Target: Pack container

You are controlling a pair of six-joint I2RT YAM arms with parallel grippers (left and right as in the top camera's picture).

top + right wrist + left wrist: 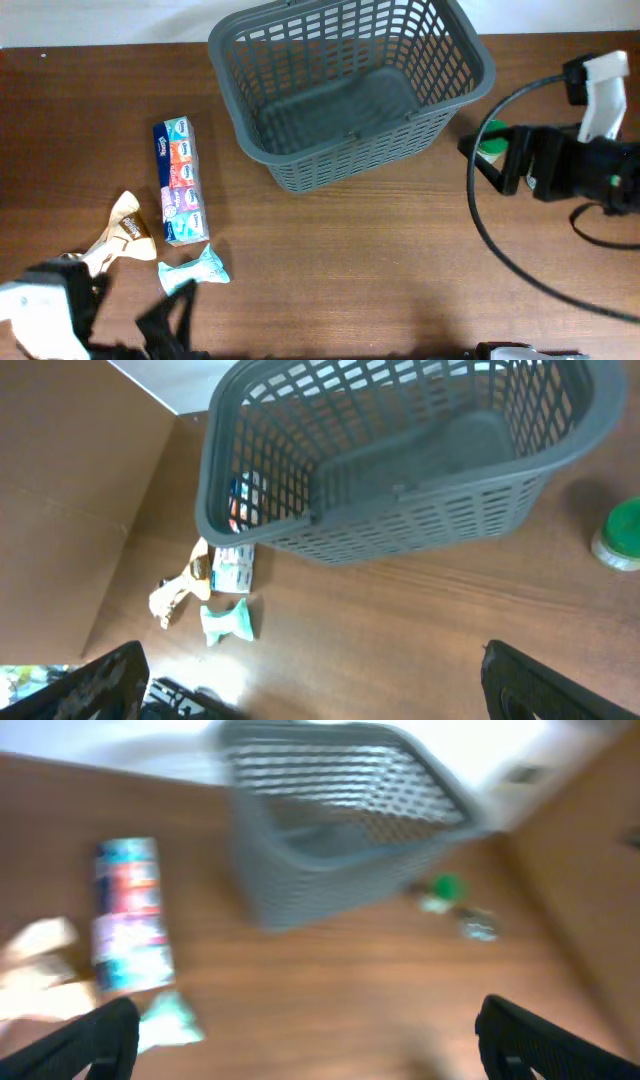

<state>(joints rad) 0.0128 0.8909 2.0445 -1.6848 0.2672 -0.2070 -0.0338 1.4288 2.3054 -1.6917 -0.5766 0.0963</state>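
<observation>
Brown wooden table (350,260) | large dark grey slotted plastic basket (350,165) upright, upper centre | left gripper (310,1040) lower left, jaws spread wide, free | right gripper (320,685) right edge, jaws spread, free | long colourful tissue pack (180,180) left of basket | beige wrapper (125,235), teal wrapper (195,270) below pack | small green-lidded jar (622,532) right of basket

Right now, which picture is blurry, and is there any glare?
Left wrist view: smeared all over, the basket and tissue pack soft-edged. Overhead view: sharp. Right wrist view: sharp, with a pale sheen on the table near the bottom.
</observation>
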